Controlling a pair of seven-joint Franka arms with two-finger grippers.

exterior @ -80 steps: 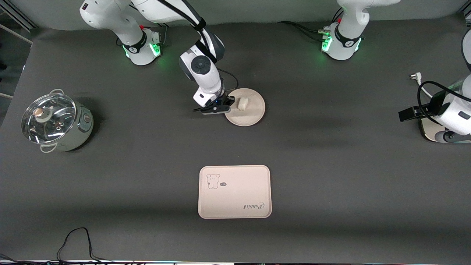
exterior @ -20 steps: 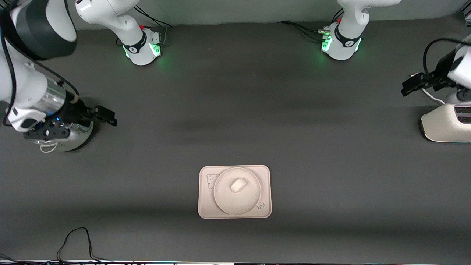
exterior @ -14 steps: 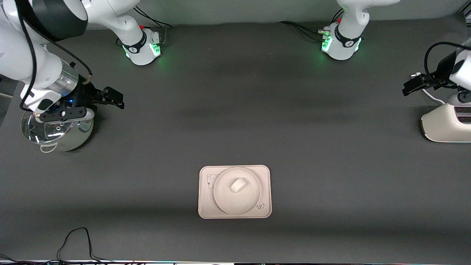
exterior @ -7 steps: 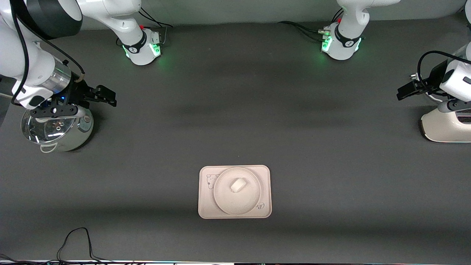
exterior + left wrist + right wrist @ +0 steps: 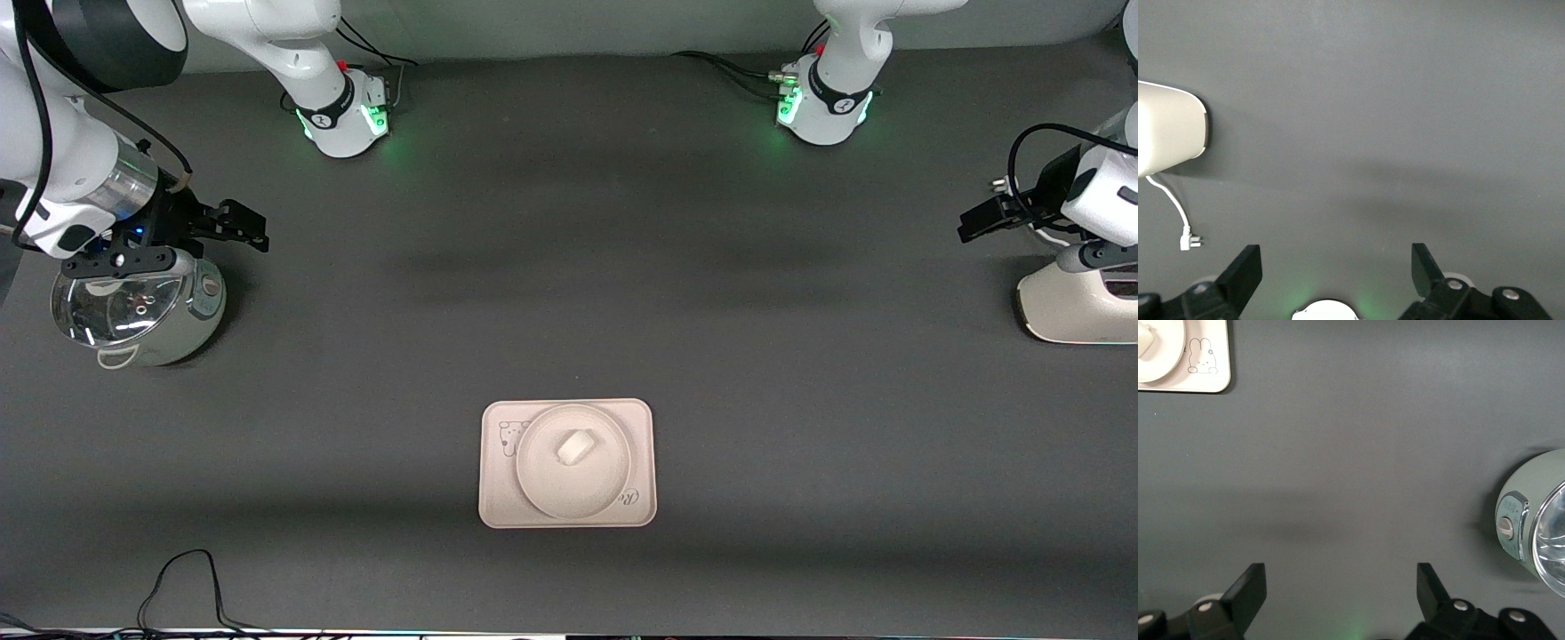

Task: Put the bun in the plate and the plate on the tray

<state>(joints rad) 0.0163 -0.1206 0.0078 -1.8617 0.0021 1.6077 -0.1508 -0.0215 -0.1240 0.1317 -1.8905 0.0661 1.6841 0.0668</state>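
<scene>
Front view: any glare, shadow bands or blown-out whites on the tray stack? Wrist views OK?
Front view: soft shadow bands cross the dark table; glare on the pot's glass lid; bun, plate and tray are pale on pale, edges faint but readable. Left wrist view: even light, one soft shadow band, open left gripper. Right wrist view: the same, open right gripper.

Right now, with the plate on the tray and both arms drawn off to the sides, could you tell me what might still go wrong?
The right gripper, open, hangs well above the pot; a careless move down could knock its glass lid. The left gripper, open, is well above the toaster and its loose cord, which could snag. The bun lies loose on the plate, so bumping the tray might roll it off.
</scene>
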